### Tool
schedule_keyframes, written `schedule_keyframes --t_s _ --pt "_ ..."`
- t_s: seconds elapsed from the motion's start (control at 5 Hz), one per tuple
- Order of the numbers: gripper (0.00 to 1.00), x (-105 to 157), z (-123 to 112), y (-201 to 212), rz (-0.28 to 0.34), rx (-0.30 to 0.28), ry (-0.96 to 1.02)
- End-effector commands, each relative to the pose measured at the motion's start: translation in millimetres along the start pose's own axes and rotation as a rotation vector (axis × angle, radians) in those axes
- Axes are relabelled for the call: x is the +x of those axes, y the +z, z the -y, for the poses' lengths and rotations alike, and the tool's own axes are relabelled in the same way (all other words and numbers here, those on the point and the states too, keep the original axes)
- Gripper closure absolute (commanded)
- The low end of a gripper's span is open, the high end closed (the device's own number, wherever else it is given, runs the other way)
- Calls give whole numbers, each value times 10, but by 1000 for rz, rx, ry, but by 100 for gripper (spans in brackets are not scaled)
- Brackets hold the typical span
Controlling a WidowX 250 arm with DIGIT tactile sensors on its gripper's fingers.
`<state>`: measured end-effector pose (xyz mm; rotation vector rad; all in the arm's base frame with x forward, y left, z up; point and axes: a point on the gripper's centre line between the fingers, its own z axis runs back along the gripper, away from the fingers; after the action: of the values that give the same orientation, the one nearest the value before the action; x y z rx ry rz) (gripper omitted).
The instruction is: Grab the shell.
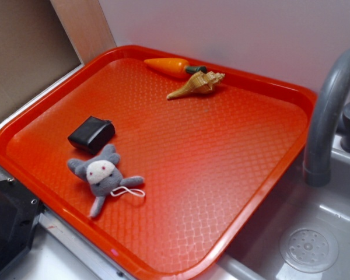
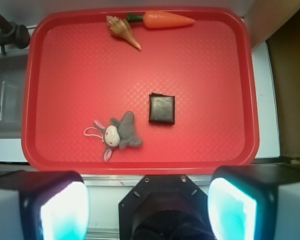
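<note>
The shell point(image 1: 195, 85) is a small tan spiral conch lying near the far edge of the red tray point(image 1: 210, 151), its point towards the tray's middle. In the wrist view the shell point(image 2: 122, 31) lies at the top of the tray point(image 2: 80, 75), far ahead of my gripper point(image 2: 149, 202). The gripper is held high over the tray's near edge, its two fingers point(image 2: 60, 210) wide apart with nothing between them. It is open. The exterior view does not show the gripper.
An orange carrot point(image 1: 169, 66) with a green top lies right beside the shell point(image 2: 167, 19). A black square object point(image 1: 91, 133) and a grey plush bunny point(image 1: 102, 175) lie on the tray's near side. A grey faucet point(image 1: 326, 111) and a sink point(image 1: 309, 245) adjoin the tray.
</note>
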<state>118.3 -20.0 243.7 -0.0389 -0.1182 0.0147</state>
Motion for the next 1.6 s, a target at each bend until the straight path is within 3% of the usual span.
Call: schedule_keyframes --t_s 0.0,0.2,0.6,0.8,1.0,1.4 --pt "0 0 0 0 0 0 0" --pt "0 251 18 -89 -17 12 -12" --pt "0 995 -166 -406 -29 47 -134" --pt "0 1316 -175 -619 15 51 -296" --pt "0 1545 -85 -913 74 20 -464" --pt "0 1778 152 -1438 88 -21 -540"
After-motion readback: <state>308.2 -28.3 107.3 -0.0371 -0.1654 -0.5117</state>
